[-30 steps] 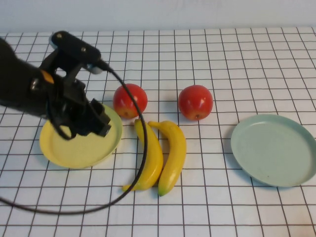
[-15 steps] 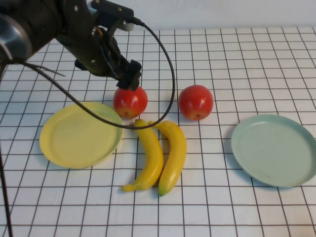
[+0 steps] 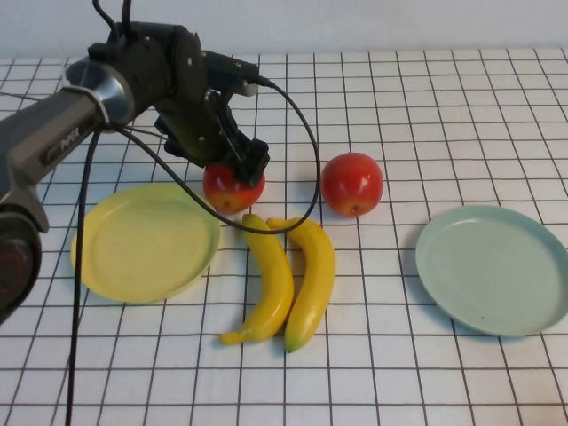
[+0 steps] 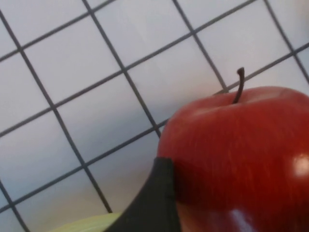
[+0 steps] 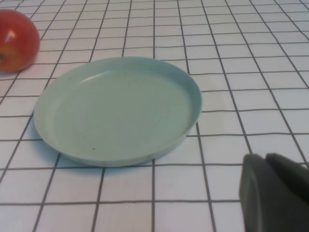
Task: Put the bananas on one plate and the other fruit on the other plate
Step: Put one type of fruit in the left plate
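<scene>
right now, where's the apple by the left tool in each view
High view: the left apple sits just behind the yellow plate's right edge, under the left tool.
Left wrist view: that apple fills the lower right, stem up, a dark finger against its side.
Right wrist view: not in it; the apple at the top left there is the other apple; the right tool hangs near the blue-green plate.
Shared landmark: the grid cloth.

Bright, even light falls from above; the bench (image 3: 444, 106) shows only soft, short shadows. The left apple (image 4: 241, 159) carries a small white glare spot, and the dark left end effector (image 4: 154, 203) finger beside it blurs.
</scene>
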Controlling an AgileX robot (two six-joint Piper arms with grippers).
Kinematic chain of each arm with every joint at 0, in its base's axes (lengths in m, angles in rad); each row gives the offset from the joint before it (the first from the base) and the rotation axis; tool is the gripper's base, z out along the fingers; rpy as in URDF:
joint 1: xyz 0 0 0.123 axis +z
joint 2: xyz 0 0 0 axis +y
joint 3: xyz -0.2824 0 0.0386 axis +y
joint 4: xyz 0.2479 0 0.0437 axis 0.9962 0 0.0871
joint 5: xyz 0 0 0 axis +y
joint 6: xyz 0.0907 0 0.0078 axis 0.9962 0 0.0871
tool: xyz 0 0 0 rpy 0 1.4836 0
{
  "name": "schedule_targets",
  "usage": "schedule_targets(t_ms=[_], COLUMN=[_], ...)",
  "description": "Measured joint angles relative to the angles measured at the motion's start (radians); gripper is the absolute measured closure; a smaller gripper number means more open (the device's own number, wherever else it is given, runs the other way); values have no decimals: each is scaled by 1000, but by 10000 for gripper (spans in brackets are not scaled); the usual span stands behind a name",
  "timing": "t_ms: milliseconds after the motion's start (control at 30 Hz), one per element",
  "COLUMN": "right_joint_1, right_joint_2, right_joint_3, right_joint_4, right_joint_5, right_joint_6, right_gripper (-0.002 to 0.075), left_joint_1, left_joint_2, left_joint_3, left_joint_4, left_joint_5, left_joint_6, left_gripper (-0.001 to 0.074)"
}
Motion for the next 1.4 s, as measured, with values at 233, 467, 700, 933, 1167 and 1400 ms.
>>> schedule_targets(t_ms=[233,467,700,933,1167,1400], right_joint_1=[0,0,0,0,0,0], right_joint_2=[0,0,0,0,0,0], right_joint_3=[0,0,0,0,0,0], right_joint_4=[0,0,0,0,0,0], right_joint_5=[0,0,0,0,0,0], right_joint_6=[0,0,0,0,0,0], right_gripper=[743,743,743,743,743,743], left_joint_1=[13,14,14,14,14,18], left_joint_2=[18,27,54,34,-66,-273], left_joint_3=[-12,-31,-142,-224,-213,183], left_joint_4=[-14,-17,23,72,137,157], left_joint_5=[-20,-16,84,183,269,154], left_joint_6=[-6,-8,-41,-66,-102,-117], left_gripper=[66,66,90,105,106,106])
